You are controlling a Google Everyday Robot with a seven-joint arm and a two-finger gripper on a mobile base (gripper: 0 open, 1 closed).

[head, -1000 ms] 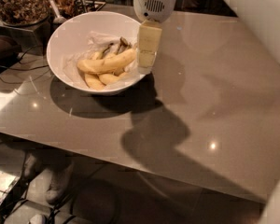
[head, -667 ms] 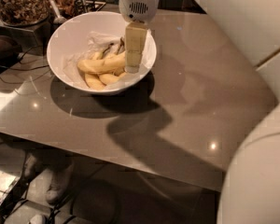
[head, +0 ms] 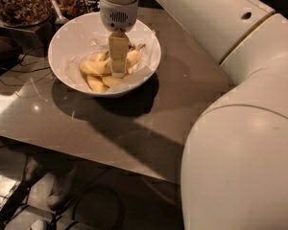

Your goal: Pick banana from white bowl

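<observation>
The white bowl stands on the grey table at the upper left, lined with crinkled white paper. Several yellow bananas lie in it. The longest curved banana lies across the top of the pile, and shorter ones lie below and to the right of it. My gripper hangs straight down over the middle of the bowl. Its tip is above the bananas, in front of the right part of the long banana and clear of the pile. The bananas behind it are partly hidden.
A glass jar of nuts stands behind the bowl at the far left, with a dark object and cables beside it. My own large white arm fills the right side. The table's front edge runs across the lower middle, with floor and cables below.
My gripper has moved left from the bowl's right rim to over its middle and has come down a little, still above the banana pile. The arm fills more of the right side.
</observation>
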